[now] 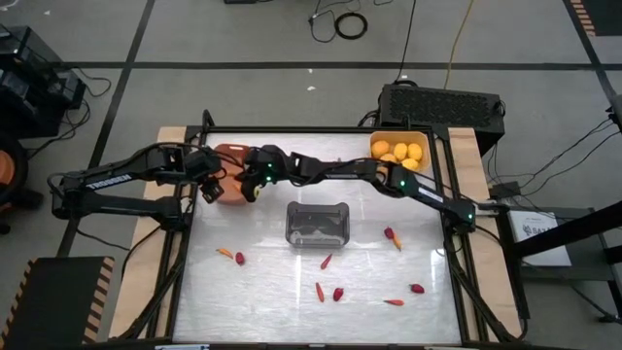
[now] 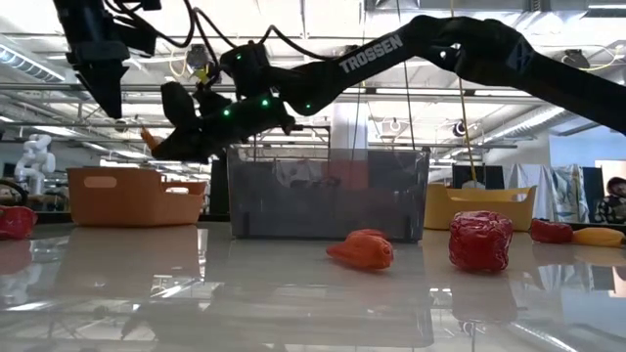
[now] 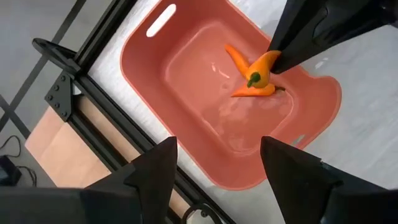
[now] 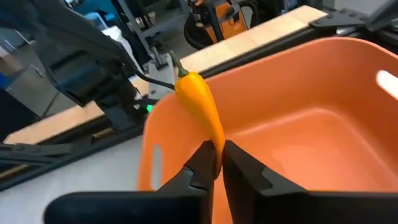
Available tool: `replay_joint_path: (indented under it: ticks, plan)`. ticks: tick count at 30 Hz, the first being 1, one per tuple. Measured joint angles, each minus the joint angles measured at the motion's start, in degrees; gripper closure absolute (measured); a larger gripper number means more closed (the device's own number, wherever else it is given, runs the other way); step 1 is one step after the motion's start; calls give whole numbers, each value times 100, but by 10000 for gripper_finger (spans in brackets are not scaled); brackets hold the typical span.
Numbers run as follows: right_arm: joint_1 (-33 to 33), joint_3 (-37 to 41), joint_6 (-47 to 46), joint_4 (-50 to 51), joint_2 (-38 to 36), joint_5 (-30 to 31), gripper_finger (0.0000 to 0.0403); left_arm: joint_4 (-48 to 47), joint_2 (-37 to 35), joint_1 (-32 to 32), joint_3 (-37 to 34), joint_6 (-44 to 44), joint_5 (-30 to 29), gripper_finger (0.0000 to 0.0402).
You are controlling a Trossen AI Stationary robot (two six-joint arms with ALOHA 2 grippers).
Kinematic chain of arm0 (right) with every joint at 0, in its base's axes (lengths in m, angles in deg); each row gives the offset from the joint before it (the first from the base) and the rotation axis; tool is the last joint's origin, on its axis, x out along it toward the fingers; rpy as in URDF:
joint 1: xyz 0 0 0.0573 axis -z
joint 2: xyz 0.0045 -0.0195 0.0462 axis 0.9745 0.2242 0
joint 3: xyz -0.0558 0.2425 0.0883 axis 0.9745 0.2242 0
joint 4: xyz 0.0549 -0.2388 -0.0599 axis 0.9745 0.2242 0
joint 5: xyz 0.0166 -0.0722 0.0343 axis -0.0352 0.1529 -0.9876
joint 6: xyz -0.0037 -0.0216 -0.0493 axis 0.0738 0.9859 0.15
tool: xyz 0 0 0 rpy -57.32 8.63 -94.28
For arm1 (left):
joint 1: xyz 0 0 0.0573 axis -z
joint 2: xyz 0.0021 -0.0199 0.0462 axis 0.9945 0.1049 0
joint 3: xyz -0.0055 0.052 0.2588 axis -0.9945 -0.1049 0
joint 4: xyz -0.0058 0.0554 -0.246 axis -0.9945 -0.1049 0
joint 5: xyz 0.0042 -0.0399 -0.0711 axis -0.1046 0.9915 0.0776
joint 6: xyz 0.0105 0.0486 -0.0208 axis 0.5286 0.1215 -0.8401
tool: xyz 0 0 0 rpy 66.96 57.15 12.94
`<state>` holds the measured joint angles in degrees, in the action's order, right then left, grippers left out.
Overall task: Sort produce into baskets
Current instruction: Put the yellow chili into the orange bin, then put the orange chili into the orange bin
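Observation:
The terracotta basket (image 1: 231, 156) stands at the table's far left, and two orange carrot-like pieces (image 3: 236, 57) lie on its floor. My right gripper (image 1: 251, 188) reaches across the table to above this basket and is shut on a yellow-orange pepper-like piece (image 4: 200, 102) with a green stem. My left gripper (image 3: 217, 168) hovers open and empty over the basket's left side (image 1: 209, 188). The grey translucent basket (image 1: 317, 222) stands mid-table. The yellow basket (image 1: 398, 148) with several yellow-orange fruits stands at the far right. My right gripper pinches the pepper-like piece's thin tip (image 4: 216, 144) between its two fingertips. The fingers slant down from the table's right side. The piece sticks out and up from them with its green stem end (image 3: 253, 79) highest, clear above the terracotta basket's floor.
Red berries (image 1: 239, 259) and short orange sticks (image 1: 394, 302) (image 2: 362, 249) lie scattered over the table's near half, some close to the grey basket. A black box (image 1: 442, 102) sits beyond the far right corner. The two arms are close together over the terracotta basket.

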<state>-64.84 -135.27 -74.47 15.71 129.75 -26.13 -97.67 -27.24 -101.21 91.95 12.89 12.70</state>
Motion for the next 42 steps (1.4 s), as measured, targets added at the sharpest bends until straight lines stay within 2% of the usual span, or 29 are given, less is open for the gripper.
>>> replay_joint_path:
  ticks: [9,12,15,19,23,28,32,37,42]
  plan:
    - [125,0,-313,269,0,-104,307,7,0,0,0,-52,-2,162]
    - [215,2,-313,469,-57,-627,286,9,0,0,0,-83,3,162]
    - [375,2,-355,944,-290,-1553,273,20,0,4,0,-85,142,162]
    - [559,-2,-132,2164,-665,-2376,269,63,0,13,2,-83,353,162]
    - [624,0,821,3910,-1117,-2268,272,287,0,17,2,-80,526,162]
    - [633,-2,1817,6215,-1688,-1622,279,828,0,114,2,71,795,162]
    - [519,0,2230,7450,-2003,-1466,285,1501,2,290,2,263,991,162]
    - [254,316,2281,8101,-2483,-1518,292,2301,26,485,2,684,1306,162]
    - [-295,1575,1531,7518,-3346,-1440,301,2520,120,621,2,870,1368,162]
